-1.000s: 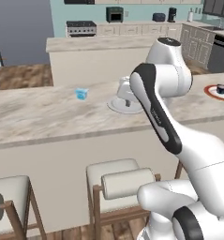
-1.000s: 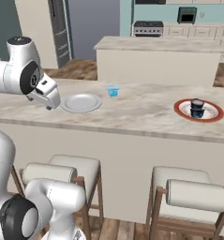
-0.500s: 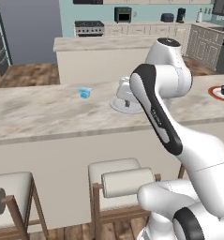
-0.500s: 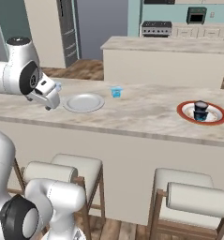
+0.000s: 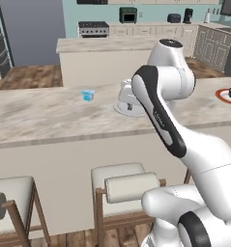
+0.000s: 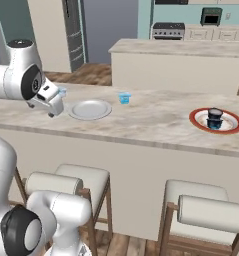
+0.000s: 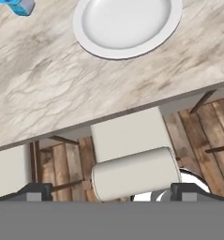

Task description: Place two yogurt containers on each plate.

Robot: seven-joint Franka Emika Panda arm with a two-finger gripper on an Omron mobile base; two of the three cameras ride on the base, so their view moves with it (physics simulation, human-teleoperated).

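Marble-topped bench (image 6: 156, 125) carrying a plain pale grey-white round plate (image 6: 89, 109), empty, and a white plate with an orange-red rim (image 6: 216, 120) holding what appear to be two small yogurt cups (image 6: 214, 118). A light blue translucent yogurt cup (image 6: 124, 98) stands between the plates. The claw (image 6: 55, 106) hovers beside the grey-white plate, jaws wide, holding nothing.

No text, label or number can be read anywhere.
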